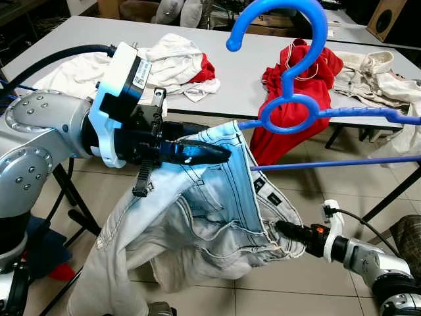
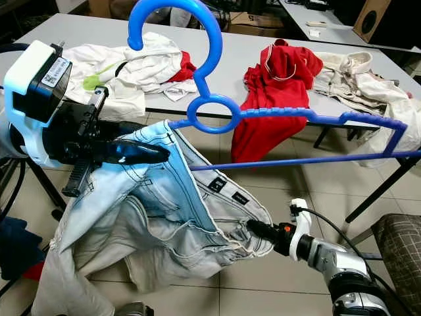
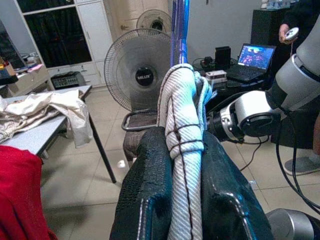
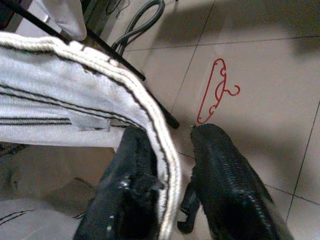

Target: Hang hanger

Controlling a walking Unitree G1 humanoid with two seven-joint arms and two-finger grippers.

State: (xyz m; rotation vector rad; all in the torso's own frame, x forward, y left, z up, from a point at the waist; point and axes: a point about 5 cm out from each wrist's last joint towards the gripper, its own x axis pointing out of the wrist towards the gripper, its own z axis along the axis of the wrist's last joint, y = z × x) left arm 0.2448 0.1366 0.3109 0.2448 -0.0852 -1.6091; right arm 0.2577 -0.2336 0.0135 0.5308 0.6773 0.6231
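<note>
1. Your left gripper (image 1: 220, 153) is raised in front of the robot with both fingers clamped on the waistband of the pale jeans (image 1: 217, 217). The left wrist view confirms it: a thick fold of denim is pinched tight between the two black pads (image 3: 150, 195).
2. Your right gripper (image 1: 281, 229) sits lower, well above the floor, at the other end of the waistband. In the right wrist view the band's edge lies against one finger and the other finger (image 4: 225, 170) stands apart from it, so the jaws are partly open around the cloth.
3. You will find the blue hanger (image 1: 289, 112) up against the head camera, its hook uppermost and its lower bar running into the jeans' waist opening. What holds it is not visible.
4. The eye views give you the grey table (image 1: 237, 72) behind, carrying white clothes (image 1: 171, 62), a red garment (image 1: 296, 72) hanging over its edge, and a beige one (image 1: 375, 76).
5. The left wrist view alone adds a floor fan (image 3: 142, 75), an open laptop (image 3: 255, 57) and a person's hand (image 3: 290, 32) holding a small device.
6. The right wrist view alone adds a red hanger (image 4: 215, 92) lying on the floor tiles.
</note>
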